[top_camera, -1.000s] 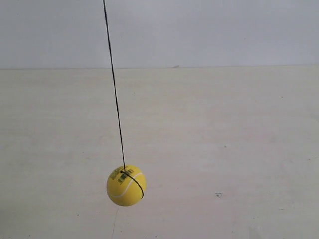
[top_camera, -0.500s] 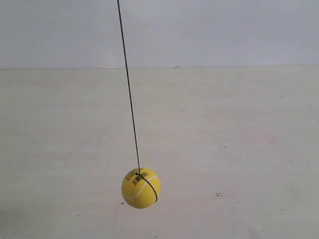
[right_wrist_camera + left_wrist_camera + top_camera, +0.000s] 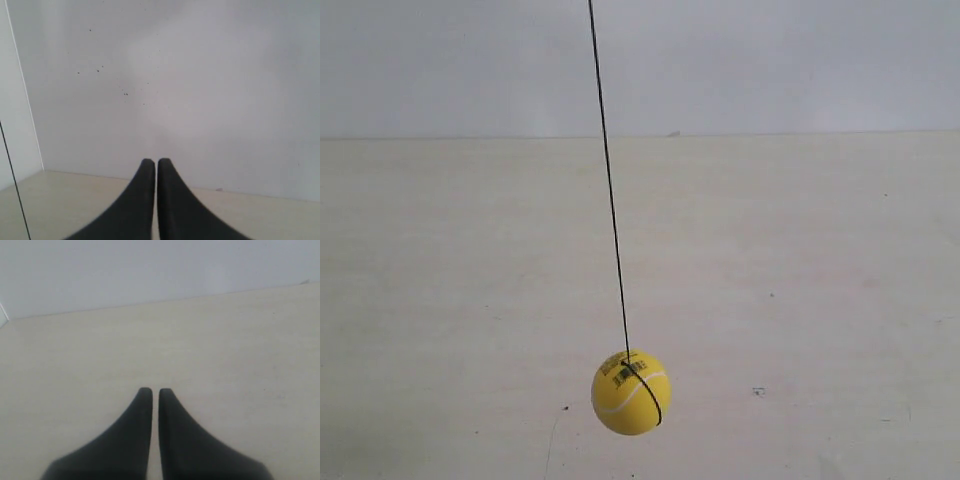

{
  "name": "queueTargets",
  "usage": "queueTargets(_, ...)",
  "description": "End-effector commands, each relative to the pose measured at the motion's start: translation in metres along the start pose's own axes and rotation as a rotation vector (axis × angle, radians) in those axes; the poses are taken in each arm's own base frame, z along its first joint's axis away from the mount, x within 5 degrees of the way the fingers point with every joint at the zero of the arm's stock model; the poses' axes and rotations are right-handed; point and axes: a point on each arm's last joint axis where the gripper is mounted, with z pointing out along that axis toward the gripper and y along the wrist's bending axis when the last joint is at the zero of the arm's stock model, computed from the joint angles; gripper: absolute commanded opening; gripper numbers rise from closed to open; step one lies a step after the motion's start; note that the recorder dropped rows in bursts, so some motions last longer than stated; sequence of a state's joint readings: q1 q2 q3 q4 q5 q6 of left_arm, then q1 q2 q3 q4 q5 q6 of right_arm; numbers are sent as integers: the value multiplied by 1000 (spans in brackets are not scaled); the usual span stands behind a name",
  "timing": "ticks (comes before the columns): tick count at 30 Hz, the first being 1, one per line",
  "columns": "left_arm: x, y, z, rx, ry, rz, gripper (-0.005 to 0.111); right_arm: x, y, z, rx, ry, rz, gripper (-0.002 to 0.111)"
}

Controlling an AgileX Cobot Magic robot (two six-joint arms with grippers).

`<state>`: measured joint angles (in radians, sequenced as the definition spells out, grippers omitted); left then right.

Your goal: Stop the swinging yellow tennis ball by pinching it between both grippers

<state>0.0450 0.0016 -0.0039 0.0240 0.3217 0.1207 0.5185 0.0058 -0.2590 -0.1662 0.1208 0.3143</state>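
well, the yellow tennis ball (image 3: 631, 392) hangs low in the exterior view, just left of the frame's centre line and close to the bottom edge. it is a bright, even yellow. a white curved seam sweeps across its lower front, and a small black barcode label sits near its top (the print is too small to read). a thin black cord (image 3: 610, 180) runs down from the top edge of the frame, slanting slightly rightward as it drops, and meets the ball at its crown. from there it wraps down around the ball's right side as a dark band. behind the ball lies the pale cream table (image 3: 800, 280), dotted with a few tiny dark specks, and above it a plain grey-white wall (image 3: 770, 60) fills the upper part of the frame.

the left gripper (image 3: 151, 391) points out over the bare tabletop, its two black tapered fingers drawn nearly together with only a narrow slit between the tips and nothing held. the right gripper (image 3: 152, 161) looks toward the wall, its fingers likewise pressed almost closed and empty. a thin dark line crosses one edge of that view.
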Motion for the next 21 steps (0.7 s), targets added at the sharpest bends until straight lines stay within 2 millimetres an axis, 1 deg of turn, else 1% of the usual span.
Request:
queueTargets(1, 1, 0, 0, -3, -2, 2, 5, 0, 0, -1, 0, -2, 2, 0)
queueTargets(11, 1, 0, 0, -3, -2, 2, 5, 0, 0, -1, -2, -1, -2, 0)
queueTargets(15, 1, 0, 0, -3, -2, 2, 5, 0, 0, -1, 1, 3, -145, 0)
queueTargets(18, 1, 0, 0, -3, -2, 2, 5, 3, 0, 0, -10, -35, -257, 0)
queueTargets(21, 1, 0, 0, -3, -2, 2, 5, 11, 1, 2, -26, -104, -358, 0)
